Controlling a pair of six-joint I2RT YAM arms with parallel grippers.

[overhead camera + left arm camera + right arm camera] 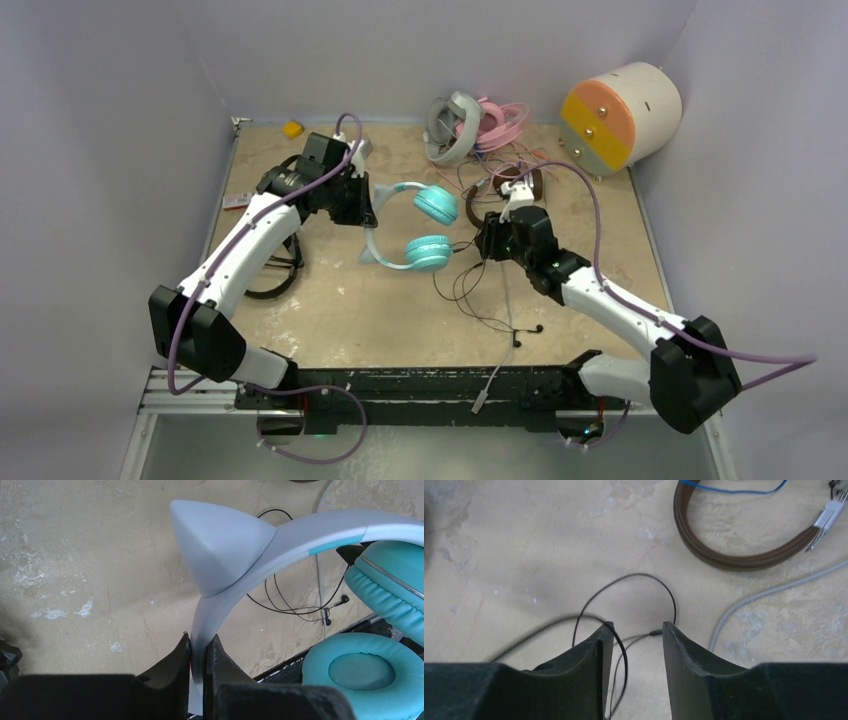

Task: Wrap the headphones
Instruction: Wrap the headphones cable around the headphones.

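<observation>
Inside L claw [199, 645]: headphones [300, 537] band, prob. clamped.

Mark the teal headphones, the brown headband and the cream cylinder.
teal headphones [436, 205], top external view, on the upper ear cup.
brown headband [734, 564], right wrist view, on the bottom of its curve.
cream cylinder [645, 95], top external view, on its side wall.
</observation>
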